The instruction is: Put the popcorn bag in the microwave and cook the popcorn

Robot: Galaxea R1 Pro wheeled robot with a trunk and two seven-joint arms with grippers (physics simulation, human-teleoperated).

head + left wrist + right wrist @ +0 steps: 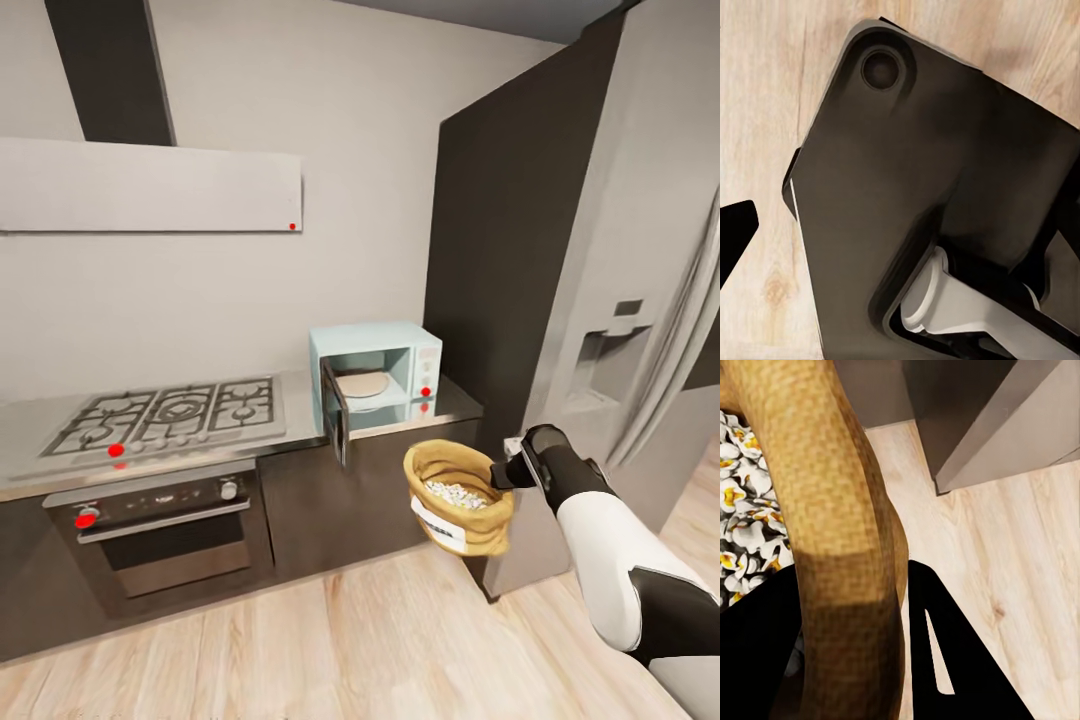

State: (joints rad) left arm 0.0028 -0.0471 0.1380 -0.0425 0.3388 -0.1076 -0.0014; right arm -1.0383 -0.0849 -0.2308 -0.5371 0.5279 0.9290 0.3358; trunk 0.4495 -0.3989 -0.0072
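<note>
- Tan, coarse-woven popcorn bag (458,495) with a white label printed in dark ink
- White and pale yellow popcorn (456,494) heaped inside
- Pale mint-blue microwave (376,375), a red dot on its panel
- Glossy grey counter (455,400) above dark cabinets (340,505)
- Light wood-grain floor (300,650)
- Black-and-white right arm (610,550)

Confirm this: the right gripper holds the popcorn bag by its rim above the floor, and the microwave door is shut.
Not quite. The microwave door stands open, as the head view shows. The rest holds: the right gripper grips the popcorn bag by its rim above the floor.
</note>
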